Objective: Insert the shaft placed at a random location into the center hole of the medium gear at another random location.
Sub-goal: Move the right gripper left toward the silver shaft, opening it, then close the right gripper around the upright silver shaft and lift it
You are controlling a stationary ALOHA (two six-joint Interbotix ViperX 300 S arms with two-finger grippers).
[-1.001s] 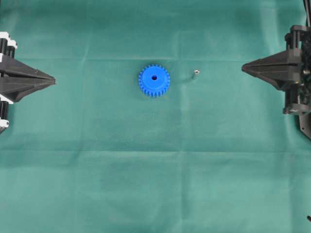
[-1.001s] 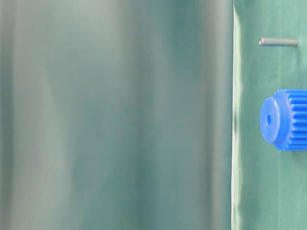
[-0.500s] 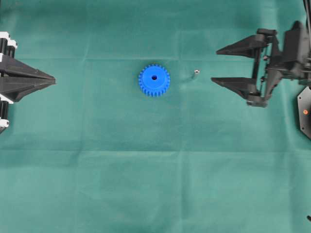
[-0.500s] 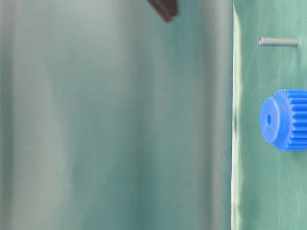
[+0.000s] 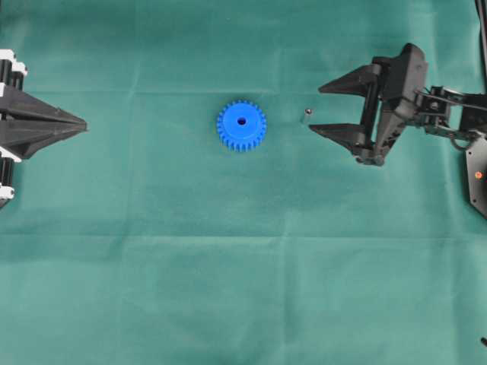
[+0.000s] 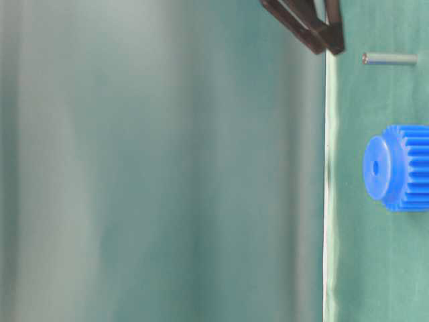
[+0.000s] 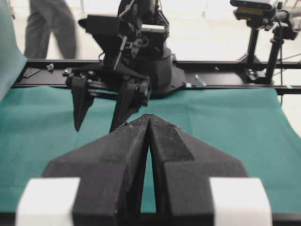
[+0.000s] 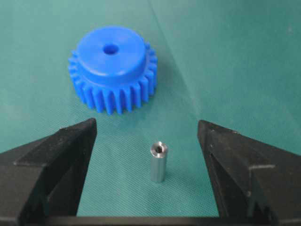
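Note:
The medium gear (image 5: 241, 125) is bright blue and lies flat on the green cloth, its center hole (image 5: 242, 121) facing up. It also shows in the right wrist view (image 8: 113, 68) and the table-level view (image 6: 397, 168). The shaft (image 5: 307, 115) is a small silvery pin standing upright just right of the gear. My right gripper (image 5: 315, 108) is open, its tips just right of the shaft. In the right wrist view the shaft (image 8: 157, 162) stands between the spread fingers (image 8: 63, 160), untouched. My left gripper (image 5: 82, 126) is shut and empty at the far left.
The green cloth (image 5: 243, 266) covers the whole table. In the left wrist view the right arm (image 7: 127, 56) stands at the far side, with a black rail and camera stands behind it. A person's legs (image 7: 51, 26) show beyond the table.
My right gripper has opened and moved left toward the shaft, from the right edge to just beside it. The left gripper, gear and shaft have not moved.

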